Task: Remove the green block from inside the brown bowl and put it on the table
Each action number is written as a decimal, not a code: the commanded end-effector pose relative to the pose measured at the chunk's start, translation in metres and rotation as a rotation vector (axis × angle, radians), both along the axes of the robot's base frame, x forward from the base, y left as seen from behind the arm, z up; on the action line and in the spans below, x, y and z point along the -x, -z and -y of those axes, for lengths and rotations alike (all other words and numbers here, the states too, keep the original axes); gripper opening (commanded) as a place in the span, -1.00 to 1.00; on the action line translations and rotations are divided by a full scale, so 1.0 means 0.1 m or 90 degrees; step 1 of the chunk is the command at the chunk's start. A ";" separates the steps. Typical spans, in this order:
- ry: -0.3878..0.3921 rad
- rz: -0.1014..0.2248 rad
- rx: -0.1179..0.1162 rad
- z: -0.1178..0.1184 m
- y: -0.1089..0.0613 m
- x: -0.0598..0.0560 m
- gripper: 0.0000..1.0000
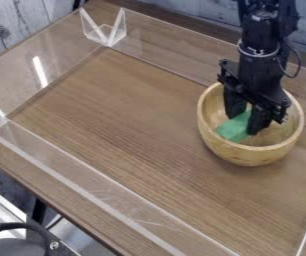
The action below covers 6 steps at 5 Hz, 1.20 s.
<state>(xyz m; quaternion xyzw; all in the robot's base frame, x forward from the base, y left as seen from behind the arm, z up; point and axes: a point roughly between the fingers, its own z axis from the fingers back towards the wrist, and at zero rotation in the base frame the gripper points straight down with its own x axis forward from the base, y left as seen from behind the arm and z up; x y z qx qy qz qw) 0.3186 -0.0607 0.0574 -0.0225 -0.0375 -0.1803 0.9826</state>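
Bowl (252,153), tan and round, resting on the table (109,120) near one edge. Within its rim lies the block (232,129), green and partly hidden by the gripper (245,118). The black gripper reaches down into the bowl from above, its fingers around the block's upper part; whether the jaws grasp the block or stand released around it cannot be told.

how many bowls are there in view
1: the brown bowl, toward the right side of the table, with the gripper reaching into it. The arm could hide something small behind it, but no other bowl shows.
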 end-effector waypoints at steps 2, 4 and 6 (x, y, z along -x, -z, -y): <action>-0.001 0.058 0.011 -0.03 -0.32 -0.06 -1.00; -0.005 0.065 0.013 -0.06 -0.39 -0.04 -1.00; -0.013 0.069 0.014 -0.11 -0.46 -0.01 -1.00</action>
